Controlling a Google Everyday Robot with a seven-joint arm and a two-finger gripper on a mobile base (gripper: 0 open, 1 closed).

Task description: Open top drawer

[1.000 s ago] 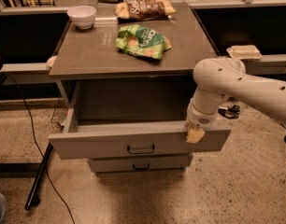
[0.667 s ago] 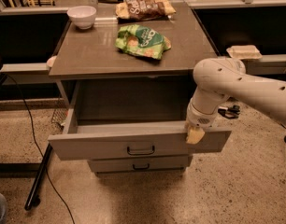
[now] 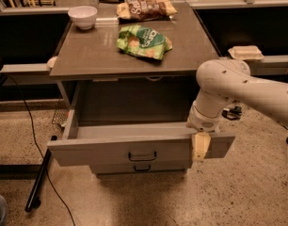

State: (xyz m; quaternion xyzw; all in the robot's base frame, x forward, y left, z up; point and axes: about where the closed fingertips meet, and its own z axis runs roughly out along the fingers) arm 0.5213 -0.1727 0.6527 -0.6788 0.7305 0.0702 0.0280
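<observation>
The top drawer (image 3: 101, 150) is grey with a wide flat front and a small dark loop handle (image 3: 142, 156) at its centre. It stands pulled far out of the cabinet, and its inside looks bare. My gripper (image 3: 201, 145) is at the right part of the drawer front, resting over its top edge, well right of the handle. My white arm (image 3: 238, 86) reaches in from the right. A narrower grey drawer (image 3: 139, 168) shows just below, closed.
On the cabinet top (image 3: 87, 55) lie a green snack bag (image 3: 143, 41), a brown snack bag (image 3: 145, 8) and a white bowl (image 3: 83, 17). A black cable (image 3: 26, 121) and a dark stand leg (image 3: 38, 178) cross the speckled floor at left. Low shelves run behind on both sides.
</observation>
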